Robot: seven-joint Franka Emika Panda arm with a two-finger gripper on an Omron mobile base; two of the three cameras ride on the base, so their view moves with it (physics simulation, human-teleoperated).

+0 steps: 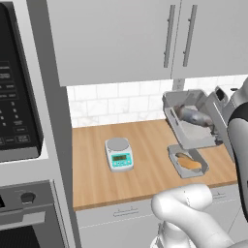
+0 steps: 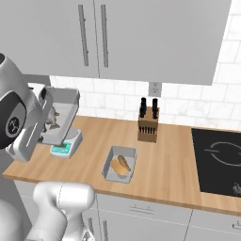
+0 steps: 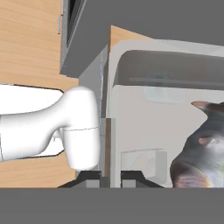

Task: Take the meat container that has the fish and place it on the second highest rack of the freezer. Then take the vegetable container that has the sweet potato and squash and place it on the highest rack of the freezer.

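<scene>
My gripper (image 3: 111, 177) is clamped on the rim of the meat container (image 1: 186, 121); in hand view my two finger tips sit either side of the tray's wall, jaws nearly together w/ only the thin wall between. Tray is off the counter, held up in the air and about level, open face up. The fish (image 1: 193, 116) is inside it, grey-silver, lying across the tray's middle; in hand view the fish (image 3: 204, 148) shows at lower right, close to my fingers.

In right base view the meat container (image 2: 63, 115) hangs at left, above the scale (image 2: 66, 143), partly behind my forearm.

The vegetable container (image 1: 188, 161) rests flat on the wooden counter (image 1: 97, 174), just below and in front of the lifted tray, apart from it. The sweet potato and squash (image 1: 189, 163) are in it as two pieces, one orange and one brown. In right base view same tray (image 2: 120, 164) sits near the counter's front edge, between scale and knife block (image 2: 148, 123).

Scale (image 1: 119, 154): white w/ teal face, round pan on top, mid-counter, well left of the veg tray. Knife block stands upright by the backsplash, black handles up. Black cooktop (image 2: 219, 160) at far right. Grey wall cabinets (image 1: 116, 38) overhead. Microwave (image 1: 17, 92) in tall unit at left.
</scene>
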